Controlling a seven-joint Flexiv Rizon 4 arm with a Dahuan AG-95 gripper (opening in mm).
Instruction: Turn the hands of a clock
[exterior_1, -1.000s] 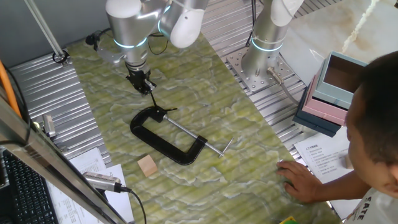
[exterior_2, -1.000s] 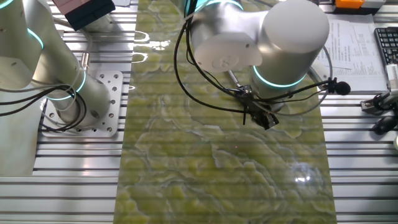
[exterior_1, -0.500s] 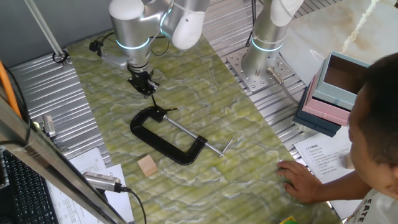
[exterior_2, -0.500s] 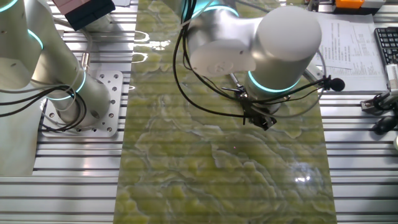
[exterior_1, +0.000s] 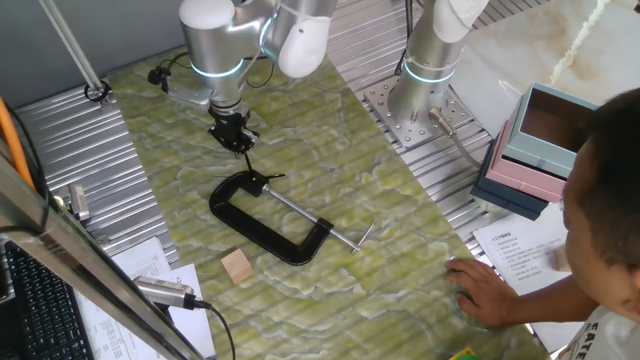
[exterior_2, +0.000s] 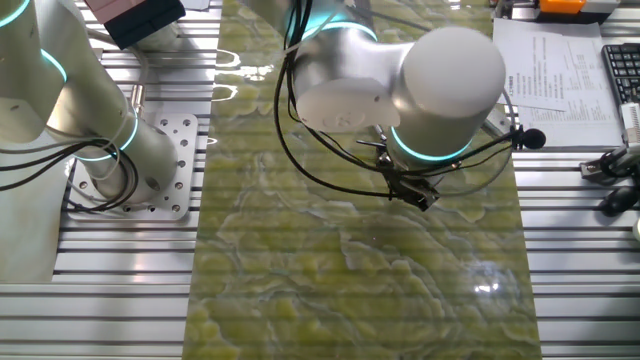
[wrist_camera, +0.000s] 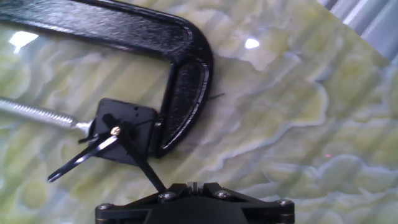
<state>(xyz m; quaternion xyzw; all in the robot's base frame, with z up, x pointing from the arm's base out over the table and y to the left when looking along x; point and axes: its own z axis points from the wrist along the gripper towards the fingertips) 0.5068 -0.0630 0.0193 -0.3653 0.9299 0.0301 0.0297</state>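
Note:
A black C-clamp (exterior_1: 255, 228) lies on the green mat; its curved end fills the top of the hand view (wrist_camera: 186, 81). In its jaw sits a small black square clock movement (wrist_camera: 127, 121). Two thin black hands (wrist_camera: 81, 160) spread from its brass hub: one points lower left, the other runs lower right to my gripper. In the fixed view they are a thin dark sliver (exterior_1: 262, 181). My gripper (wrist_camera: 194, 185) hangs just behind the clamp's end (exterior_1: 243, 148) with its jaws shut and nothing between them. The hand's tip ends at the left finger's outer edge. The arm's body hides the clamp in the other fixed view (exterior_2: 420, 195).
The clamp's silver screw rod (exterior_1: 300, 212) runs toward the front right. A small wooden block (exterior_1: 237, 266) lies near the clamp. A person's hand (exterior_1: 485, 285) rests on the mat's right edge. A second arm's base (exterior_1: 420, 90) and a pink box (exterior_1: 535, 140) stand at the right.
The arm has shifted a little, rightward in one fixed view and leftward in the other. The clamp has not moved.

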